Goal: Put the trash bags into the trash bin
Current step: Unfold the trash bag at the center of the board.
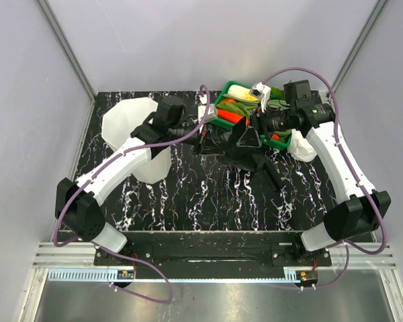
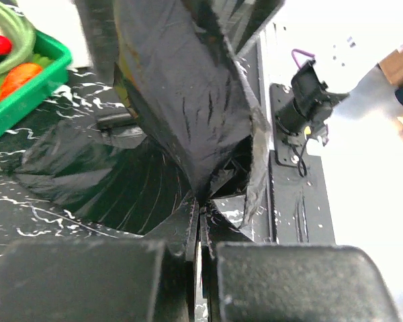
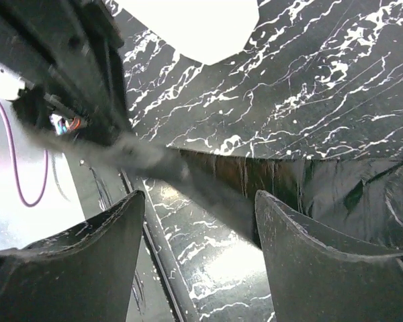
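- left gripper (image 2: 200,225) — jaws pinched tight on a fold of the trash bag (image 2: 178,94).
- right gripper (image 3: 200,221) — jaws spread wide, black film running between them.
- bag lies crumpled mid-table (image 1: 188,198), just right of the trash bin (image 1: 124,124), outside it.

Trash bag (image 2: 181,87): glossy black film, crinkled, partly spread, one end raised. Trash bin (image 1: 127,124): translucent white, faceted, positioned left of it.
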`<action>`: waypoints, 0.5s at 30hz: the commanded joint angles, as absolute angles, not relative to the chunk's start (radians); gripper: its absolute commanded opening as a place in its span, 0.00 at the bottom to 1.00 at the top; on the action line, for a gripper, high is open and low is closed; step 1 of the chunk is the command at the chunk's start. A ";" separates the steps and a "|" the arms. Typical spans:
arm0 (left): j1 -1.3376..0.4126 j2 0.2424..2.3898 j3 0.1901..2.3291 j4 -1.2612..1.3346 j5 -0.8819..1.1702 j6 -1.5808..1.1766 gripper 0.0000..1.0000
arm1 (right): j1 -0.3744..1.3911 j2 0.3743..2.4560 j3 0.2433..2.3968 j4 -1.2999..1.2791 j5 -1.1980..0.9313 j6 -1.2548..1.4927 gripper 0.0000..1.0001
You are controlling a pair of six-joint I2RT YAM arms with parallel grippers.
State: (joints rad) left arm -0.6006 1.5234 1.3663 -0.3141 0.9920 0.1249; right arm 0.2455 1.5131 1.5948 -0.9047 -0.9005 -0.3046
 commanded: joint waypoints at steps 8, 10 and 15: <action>-0.574 1.548 1.419 -0.202 0.913 -0.139 0.00 | 0.279 1.391 1.620 -0.957 -0.864 -0.384 0.63; -0.572 1.552 1.427 -0.204 0.911 -0.163 0.00 | 0.307 1.373 1.597 -0.915 -0.835 -0.368 0.61; -0.577 1.560 1.439 -0.201 0.922 -0.190 0.00 | 0.351 1.379 1.580 -0.854 -0.814 -0.348 0.56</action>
State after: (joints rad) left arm -0.5713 1.5574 1.3815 -0.2451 0.9302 -0.1341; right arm 0.3202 1.3941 1.5795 -0.9222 -0.8429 -0.3588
